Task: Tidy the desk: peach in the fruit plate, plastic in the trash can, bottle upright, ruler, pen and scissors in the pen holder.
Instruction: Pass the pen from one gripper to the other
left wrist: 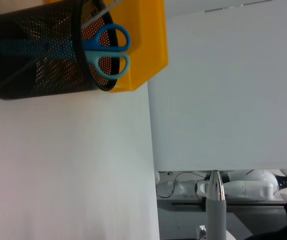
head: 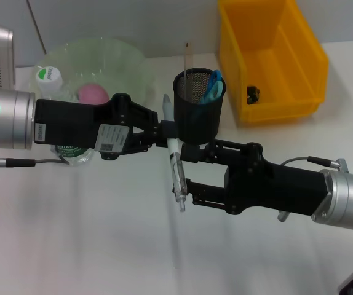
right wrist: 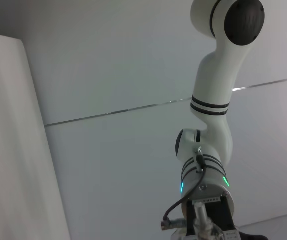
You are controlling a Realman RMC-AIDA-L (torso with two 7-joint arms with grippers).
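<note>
My left gripper (head: 166, 136) is shut on the tip half of the grey pen (head: 177, 175), which is held nearly level just in front of the black mesh pen holder (head: 199, 107). My right gripper (head: 189, 176) is open, its two fingers spread beside the pen's other half. Blue scissors (head: 214, 86) and a clear ruler (head: 187, 56) stand in the holder. The pink peach (head: 93, 93) lies in the green fruit plate (head: 112, 54). Partly behind my left arm, the white-capped bottle (head: 48, 75) stands upright. In the left wrist view I see the pen tip (left wrist: 215, 192), holder (left wrist: 33, 60) and scissors (left wrist: 108, 47).
The yellow trash can (head: 275, 58) sits at the back right with a small dark item (head: 253, 93) inside; its corner shows as the yellow bin (left wrist: 146, 45) in the left wrist view. The right wrist view shows only my left arm (right wrist: 206, 177) against a wall.
</note>
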